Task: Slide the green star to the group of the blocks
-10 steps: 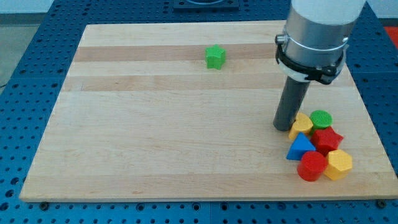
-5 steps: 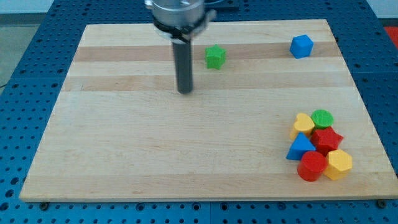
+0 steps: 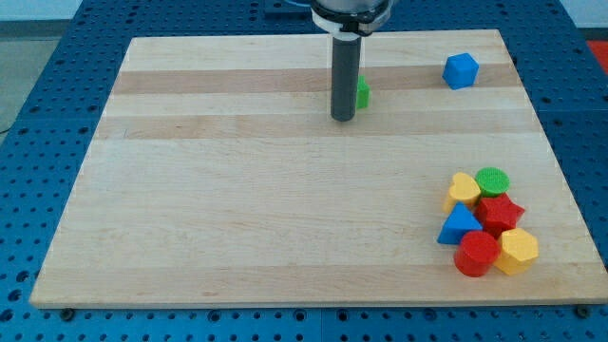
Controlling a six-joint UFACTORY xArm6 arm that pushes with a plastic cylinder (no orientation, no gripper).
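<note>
Camera view, starting at the view's bottom: we see the near edge of the wooden board (image 3: 285,285), lying on a blue perforated table (image 3: 28,190). Close to the bottom right corner sits the group of blocks, packed together and touching. Nearest to us are a red round block (image 3: 475,255) and a yellow hexagonal block (image 3: 519,251) on its right. Just above them lie a blue triangular block (image 3: 459,226) and a red star (image 3: 501,213). The far side of the group is made up of a second yellow block (image 3: 463,190), whose shape we cannot make out, and a green round block (image 3: 492,180).

Farther up, past a wide stretch of wood, our rod (image 3: 345,76) comes down from the view's top, and my tip (image 3: 343,118) meets the board a little right of centre. The green star (image 3: 362,91) is mostly hidden behind the rod; only a sliver shows at the rod's right side, just above the tip. We cannot tell whether the rod touches it. The star lies well apart from the group, up and to the view's left of it.

Farthest away, near the top right corner, a blue block (image 3: 461,70) stands alone; its shape looks cube-like.

We carry no claw, only the rod, so there is nothing to open or close.
</note>
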